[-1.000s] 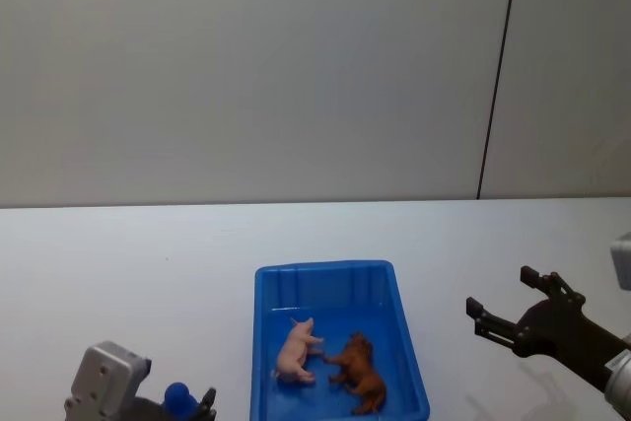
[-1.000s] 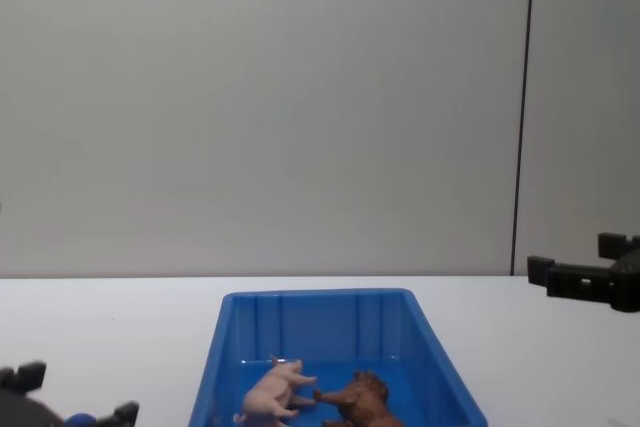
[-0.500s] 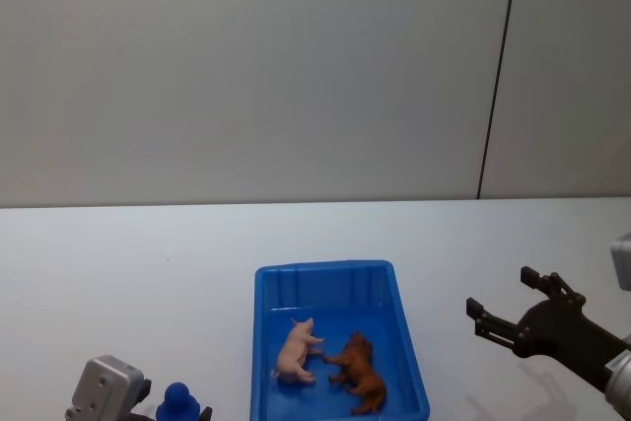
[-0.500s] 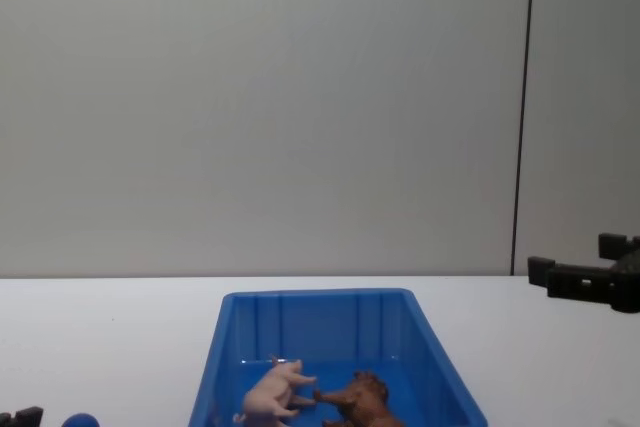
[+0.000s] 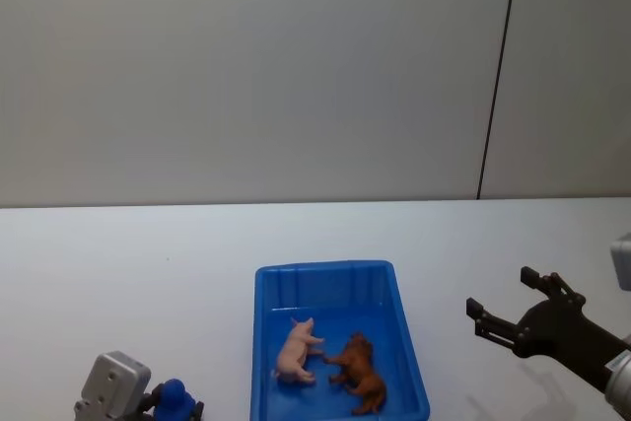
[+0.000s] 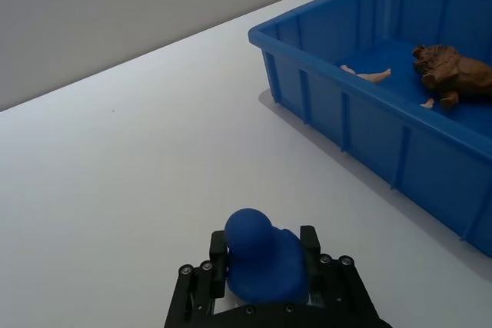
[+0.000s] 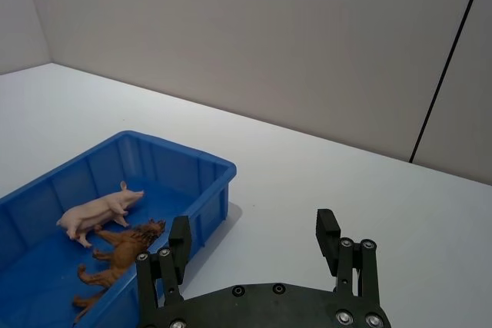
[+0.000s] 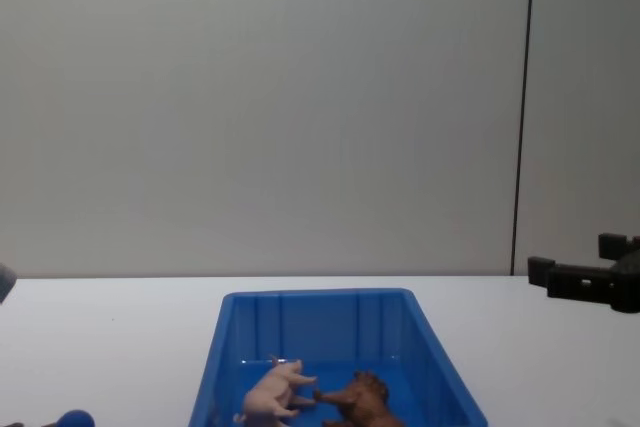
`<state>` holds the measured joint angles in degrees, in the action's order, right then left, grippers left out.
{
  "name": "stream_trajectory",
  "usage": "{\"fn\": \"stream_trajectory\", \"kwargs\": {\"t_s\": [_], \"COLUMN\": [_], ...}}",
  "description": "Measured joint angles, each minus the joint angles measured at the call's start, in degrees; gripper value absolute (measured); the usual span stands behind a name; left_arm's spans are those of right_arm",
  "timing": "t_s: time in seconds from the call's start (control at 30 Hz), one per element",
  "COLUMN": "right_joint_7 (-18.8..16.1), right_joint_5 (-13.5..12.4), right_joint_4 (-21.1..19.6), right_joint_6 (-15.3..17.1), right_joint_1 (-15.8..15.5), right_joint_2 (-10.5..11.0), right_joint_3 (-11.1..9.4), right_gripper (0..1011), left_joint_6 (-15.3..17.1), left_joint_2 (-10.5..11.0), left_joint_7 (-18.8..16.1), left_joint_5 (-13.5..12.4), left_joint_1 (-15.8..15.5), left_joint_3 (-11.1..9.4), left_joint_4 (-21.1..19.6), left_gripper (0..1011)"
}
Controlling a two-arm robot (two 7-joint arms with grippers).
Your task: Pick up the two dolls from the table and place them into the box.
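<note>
Two toy animals lie inside the blue box (image 5: 264,342): the pink pig (image 5: 298,350) on its side and the brown lion-like animal (image 5: 361,371) right beside it. The chest view shows the pig (image 8: 275,392) and the brown animal (image 8: 362,399) on the box floor. My left gripper (image 6: 264,250), low at the table's near left corner, is shut on a small blue toy (image 6: 261,263), a finger (image 6: 217,255) pressed to each side. My right gripper (image 5: 501,291) hovers open and empty to the right of the box (image 7: 204,160).
The white table (image 5: 148,273) stretches wide around the box. The blue toy (image 5: 176,396) sits left of the box's near corner. A grey wall with a dark vertical seam (image 5: 498,76) stands behind the table.
The left arm dipped lower around the blue toy, and its fingers dropped out of the chest view. The two toy animals, box and right arm have not moved.
</note>
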<state>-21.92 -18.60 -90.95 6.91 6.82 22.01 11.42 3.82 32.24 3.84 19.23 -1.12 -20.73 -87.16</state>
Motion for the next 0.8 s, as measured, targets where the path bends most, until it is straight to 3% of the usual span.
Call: {"fn": "stream_trajectory", "kwargs": {"t_s": [0.4,0.8], "right_joint_7": [0.0,0.0], "right_joint_5": [0.0,0.0], "right_joint_4": [0.0,0.0], "right_joint_6": [0.0,0.0], "right_joint_1": [0.0,0.0], "right_joint_2": [0.0,0.0], "right_joint_3": [0.0,0.0], "right_gripper": [1001,1001], "left_joint_6": [0.8,0.1], "left_joint_2": [-0.7,-1.2], "left_joint_7": [1.9,3.2], "left_joint_5": [-1.7,-4.4], "left_joint_1": [-1.6,-4.2], "left_joint_3": [0.5,1.5], "left_joint_4": [1.3,-1.1], "left_gripper": [476,400]}}
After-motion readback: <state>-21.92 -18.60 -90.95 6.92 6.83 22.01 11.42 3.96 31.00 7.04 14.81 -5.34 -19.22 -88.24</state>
